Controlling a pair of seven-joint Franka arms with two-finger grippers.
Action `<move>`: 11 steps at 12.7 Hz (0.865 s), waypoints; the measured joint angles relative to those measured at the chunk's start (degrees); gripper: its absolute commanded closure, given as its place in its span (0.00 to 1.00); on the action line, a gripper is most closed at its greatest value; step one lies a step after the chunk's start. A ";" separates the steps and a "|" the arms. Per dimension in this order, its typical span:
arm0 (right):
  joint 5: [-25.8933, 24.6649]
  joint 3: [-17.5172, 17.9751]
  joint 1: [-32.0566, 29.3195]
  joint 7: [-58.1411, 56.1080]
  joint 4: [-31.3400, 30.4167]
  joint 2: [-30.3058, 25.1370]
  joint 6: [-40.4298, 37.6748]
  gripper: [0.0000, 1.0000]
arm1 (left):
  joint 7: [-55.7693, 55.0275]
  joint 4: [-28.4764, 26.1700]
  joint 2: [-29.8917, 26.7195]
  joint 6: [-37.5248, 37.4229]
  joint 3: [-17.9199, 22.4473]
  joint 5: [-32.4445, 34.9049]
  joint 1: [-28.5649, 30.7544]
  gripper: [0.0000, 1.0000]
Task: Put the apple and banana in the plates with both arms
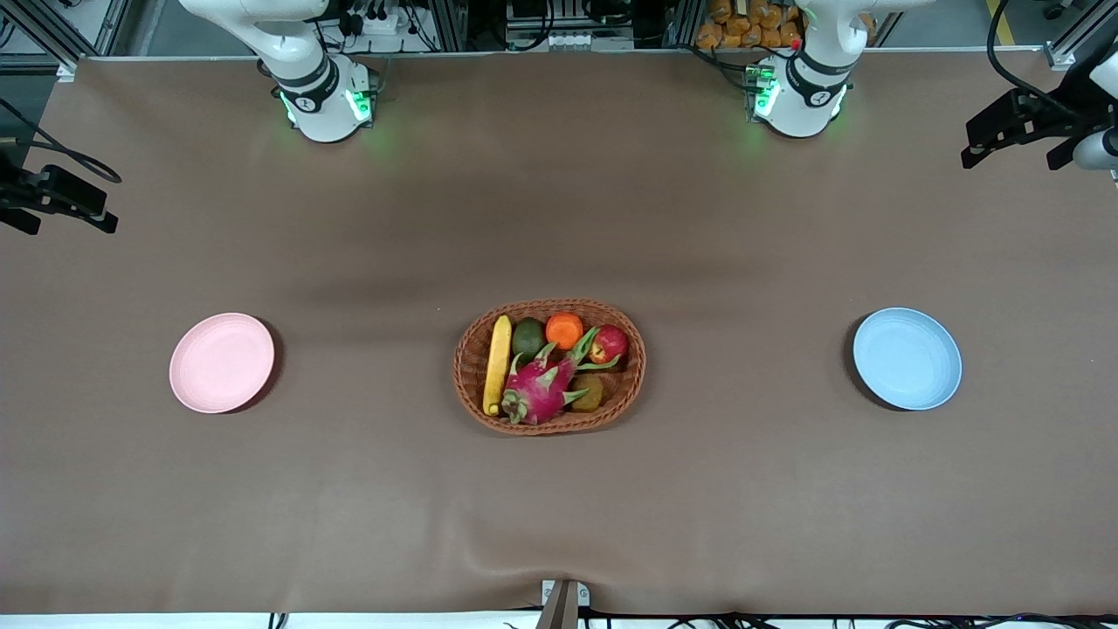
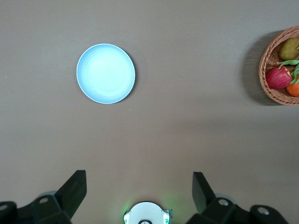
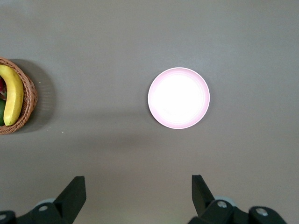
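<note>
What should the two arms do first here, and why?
Probably bring both open grippers in over the wicker basket: the left gripper toward the apple, the right gripper toward the banana. Both fruits lie in the basket, each at that arm's end, and the blue plate and pink plate hold nothing.

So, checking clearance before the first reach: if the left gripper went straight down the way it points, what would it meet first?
Probably bare table: the left gripper, fingers open, points between the blue plate and the basket, over neither.

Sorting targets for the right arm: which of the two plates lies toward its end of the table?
The pink plate; the blue plate lies toward the left arm's end.
</note>
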 measured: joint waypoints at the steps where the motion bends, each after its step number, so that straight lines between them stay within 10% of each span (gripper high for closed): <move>1: 0.00 0.04 0.00 0.00 -0.01 -0.01 -0.01 0.00 | 0.00 0.04 0.00 -0.01 0.00 0.00 0.04 0.00; 11: -0.01 0.31 0.00 -0.03 -0.04 -0.12 -1.54 0.00 | -0.28 0.84 1.57 0.22 -0.15 -0.05 0.25 0.00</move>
